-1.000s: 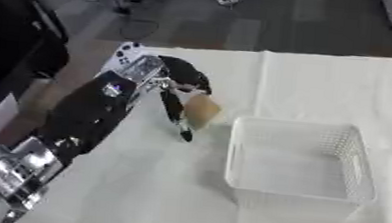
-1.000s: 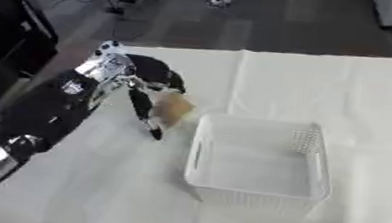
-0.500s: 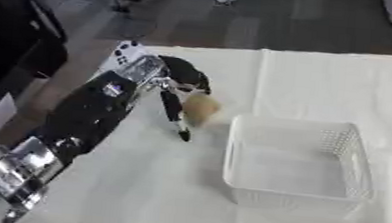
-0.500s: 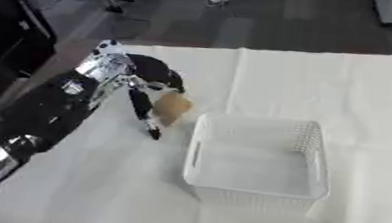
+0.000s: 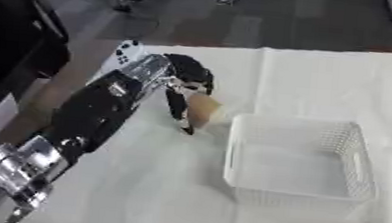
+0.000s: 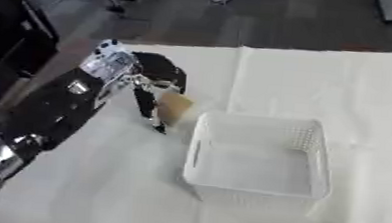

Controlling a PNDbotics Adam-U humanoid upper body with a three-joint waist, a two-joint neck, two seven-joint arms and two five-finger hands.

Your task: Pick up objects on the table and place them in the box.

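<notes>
Left hand [image 5: 187,85] has its fingers curled around a small tan object [image 5: 205,109] right beside the white basket [image 6: 257,161], so my worry is it clips the near rim and drops outside if the lift's too low.

The robot's left arm [image 5: 85,120], black with silver joints, comes in from the lower left corner and stretches diagonally up and to the right. At its end the black left hand [image 5: 187,78] is bent downward at the wrist, its fingers [image 5: 178,111] curled and pointing down, closing on a small tan object. The right arm and hand show in neither view.
</notes>
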